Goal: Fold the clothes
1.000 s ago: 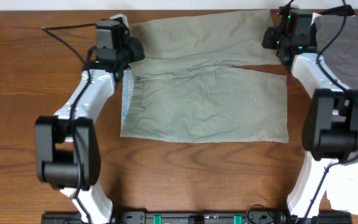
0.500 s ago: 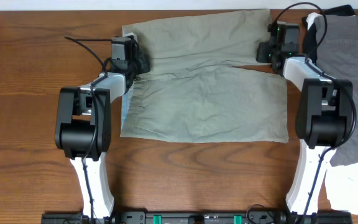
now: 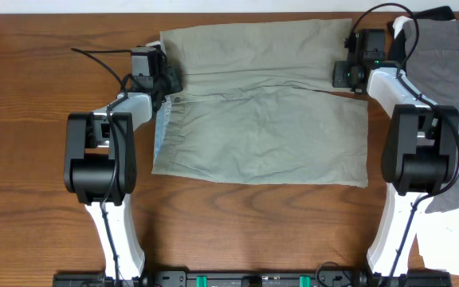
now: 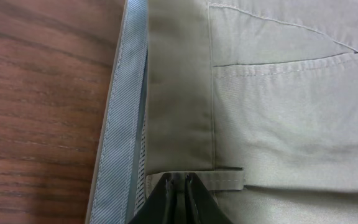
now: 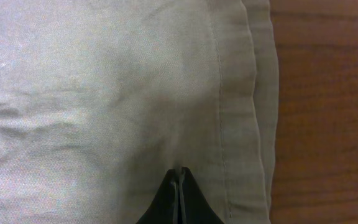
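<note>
Garment: the light khaki-olive cotton shorts (image 3: 261, 119) lie flat across the upper middle of the overhead view, waistband at the left, leg hems at the right, one leg above the other.
Lining: the pale blue waistband lining (image 4: 120, 124) shows along the left edge, turned out towards the wood.
Left gripper: the left gripper (image 4: 179, 182) has its jaws pressed together at the waistband by a belt loop, and we judge that it is pressing on the band.
Right gripper: the right gripper (image 5: 178, 173) is closed with its tips on the cloth just inside the hem. We cannot tell whether any cloth is caught.
Surroundings: the brown wooden table (image 3: 22, 119) lies under everything, and a grey garment (image 3: 445, 56) waits at the upper right.
Step in hand: we judge this to be smoothing before the fold. We should pull both ends evenly outward and keep them low, so the creases near the crotch flatten without dragging the lower leg.
Change: against the earlier overhead views, both arms stand drawn in closer. The upper leg reaches slightly further left and right, and the wedge of wood between the hems is smaller.
</note>
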{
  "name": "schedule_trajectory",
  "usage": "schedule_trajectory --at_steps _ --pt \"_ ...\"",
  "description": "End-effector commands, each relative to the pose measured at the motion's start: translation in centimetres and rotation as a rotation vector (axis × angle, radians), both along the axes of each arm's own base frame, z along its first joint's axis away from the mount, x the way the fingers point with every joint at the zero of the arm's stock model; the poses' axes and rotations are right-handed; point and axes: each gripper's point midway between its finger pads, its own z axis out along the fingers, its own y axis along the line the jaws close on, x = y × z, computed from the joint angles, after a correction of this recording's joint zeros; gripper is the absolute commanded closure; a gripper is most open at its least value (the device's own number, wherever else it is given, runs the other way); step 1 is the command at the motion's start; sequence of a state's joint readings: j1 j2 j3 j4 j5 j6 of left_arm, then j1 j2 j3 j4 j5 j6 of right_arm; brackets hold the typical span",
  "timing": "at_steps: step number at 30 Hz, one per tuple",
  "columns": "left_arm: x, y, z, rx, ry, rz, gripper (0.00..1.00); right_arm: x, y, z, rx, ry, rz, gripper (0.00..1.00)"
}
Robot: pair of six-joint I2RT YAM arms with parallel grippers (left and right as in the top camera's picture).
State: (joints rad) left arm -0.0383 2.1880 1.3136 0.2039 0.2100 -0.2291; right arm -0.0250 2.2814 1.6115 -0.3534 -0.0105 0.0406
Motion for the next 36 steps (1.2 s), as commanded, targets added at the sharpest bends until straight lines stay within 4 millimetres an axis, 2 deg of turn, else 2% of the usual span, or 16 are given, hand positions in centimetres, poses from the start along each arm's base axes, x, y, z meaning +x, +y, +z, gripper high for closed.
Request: schedule_trajectory --at_steps 1,4,6,8,10,11,12,13,15,16,20,24,26,28,29,36 --pt "0.9 0.9 4.8 0.035 -0.095 0.004 0.90 -3.1 -1.0 -3.7 -0.032 0.128 -0.037 0.99" --pt "0.9 1.0 9.4 0.033 -0.169 0.006 0.90 -2.5 -1.0 -1.1 -0.030 0.079 -0.036 0.99" --pt "0.1 1.0 12.2 0.032 -0.189 0.007 0.90 -2.3 -1.0 1.3 -0.031 0.049 -0.036 0.98" --pt "-1.1 1.0 13.8 0.033 -0.170 0.006 0.90 -2.6 -1.0 3.5 -0.032 0.031 -0.037 0.98" --pt "-2.6 1.1 14.1 0.034 -0.117 0.005 0.89 -3.2 -1.0 5.7 -0.031 0.024 -0.037 0.97" --pt "-3.3 1.1 13.9 0.035 -0.085 0.004 0.87 -3.7 -0.9 6.5 -0.031 0.028 -0.038 0.94" --pt "-4.2 1.1 13.2 0.037 -0.040 0.004 0.85 -4.3 -0.9 7.3 -0.026 0.034 -0.043 0.87" --pt "-4.8 1.1 12.6 0.038 -0.004 0.003 0.83 -4.8 -0.9 7.9 -0.020 0.042 -0.054 0.76" --pt "-6.1 1.2 10.8 0.041 0.084 0.002 0.78 -5.9 -0.9 8.9 -0.011 0.066 -0.071 0.45" --pt "-6.6 1.2 10.0 0.042 0.116 0.001 0.74 -6.5 -0.8 9.1 -0.010 0.082 -0.072 0.40" --pt "-7.0 1.2 6.9 0.043 0.193 -0.001 0.60 -8.4 -0.8 9.2 -0.011 0.148 -0.072 0.36" --pt "-7.0 0.9 4.3 0.032 0.240 -0.012 0.56 -9.4 -0.8 8.5 -0.012 0.190 -0.072 0.28" --pt "-7.2 0.4 3.3 0.011 0.261 -0.030 0.56 -9.6 -0.8 8.4 -0.012 0.199 -0.072 0.19" --pt "-7.3 0.0 2.6 -0.008 0.276 -0.045 0.56 -9.7 -0.8 8.4 -0.012 0.205 -0.072 0.04" --pt "-7.3 -0.1 2.2 -0.014 0.284 -0.050 0.56 -9.8 -0.8 8.4 -0.012 0.208 -0.072 0.01" --pt "-7.9 -0.9 0.3 -0.051 0.332 -0.077 0.56 -10.0 -0.8 8.3 -0.012 0.215 -0.072 0.01"
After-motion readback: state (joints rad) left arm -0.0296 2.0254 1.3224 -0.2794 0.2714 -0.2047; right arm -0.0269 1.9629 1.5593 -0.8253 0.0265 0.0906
